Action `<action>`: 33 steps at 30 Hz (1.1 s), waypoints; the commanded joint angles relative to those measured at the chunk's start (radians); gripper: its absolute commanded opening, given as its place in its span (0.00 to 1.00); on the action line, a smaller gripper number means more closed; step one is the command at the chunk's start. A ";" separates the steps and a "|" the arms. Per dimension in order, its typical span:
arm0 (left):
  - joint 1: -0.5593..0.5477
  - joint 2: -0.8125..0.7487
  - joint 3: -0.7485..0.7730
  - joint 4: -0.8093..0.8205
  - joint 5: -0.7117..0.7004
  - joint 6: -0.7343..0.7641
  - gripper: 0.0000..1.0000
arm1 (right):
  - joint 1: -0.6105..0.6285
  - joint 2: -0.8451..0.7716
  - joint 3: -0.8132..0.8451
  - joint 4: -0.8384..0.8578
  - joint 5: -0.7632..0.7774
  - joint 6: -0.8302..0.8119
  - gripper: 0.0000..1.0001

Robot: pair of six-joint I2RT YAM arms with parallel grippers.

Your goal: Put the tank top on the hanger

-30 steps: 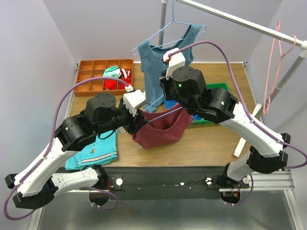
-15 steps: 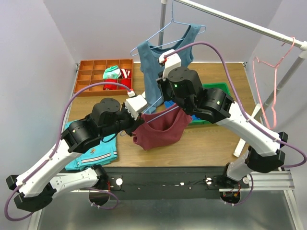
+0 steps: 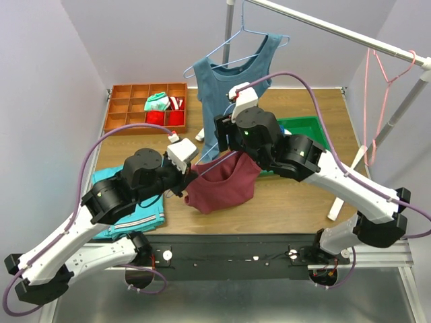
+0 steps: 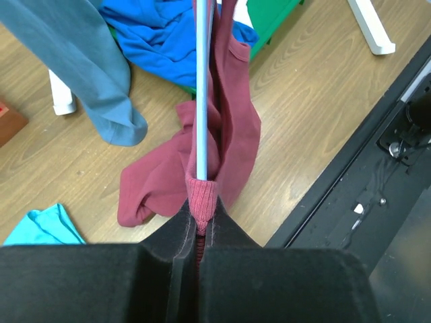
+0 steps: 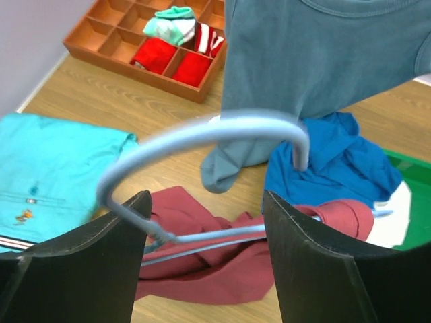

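The maroon tank top (image 3: 223,187) hangs bunched over the table, draped on the light-blue hanger (image 4: 202,87). My left gripper (image 4: 201,212) is shut on a knit strap of the tank top (image 4: 237,134), with the hanger's wire end running into that strap. In the top view the left gripper (image 3: 190,176) is at the garment's left edge. My right gripper (image 5: 205,202) stands open. The hanger's hook (image 5: 202,131) arcs across the gap between its fingers, its neck close to the left finger. The tank top (image 5: 222,276) lies below.
A slate-blue top (image 3: 225,87) hangs on its own hanger from the rail, and a pink hanger (image 3: 384,87) hangs at right. An orange divided tray (image 3: 121,101) sits back left, a green bin (image 3: 306,128) with a bright blue garment (image 5: 337,161) behind, and turquoise shorts (image 3: 135,215) front left.
My left gripper closed on the strap. My right gripper then opened and let go of the hanger's hook. Both arms moved slightly down, and the pink hanger swung.
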 commanded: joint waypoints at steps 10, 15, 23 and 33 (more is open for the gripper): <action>-0.003 -0.104 -0.095 0.038 -0.103 -0.079 0.00 | 0.006 -0.135 -0.086 0.178 0.007 0.052 0.90; -0.005 -0.097 -0.094 0.055 -0.143 -0.101 0.00 | 0.006 -0.115 -0.089 0.177 -0.175 0.025 0.91; -0.003 -0.089 -0.076 0.035 -0.340 -0.156 0.00 | 0.008 -0.201 -0.239 0.225 -0.129 0.063 0.92; -0.003 -0.132 0.085 -0.096 -0.488 -0.187 0.00 | -0.024 -0.152 -0.467 0.184 0.193 0.264 1.00</action>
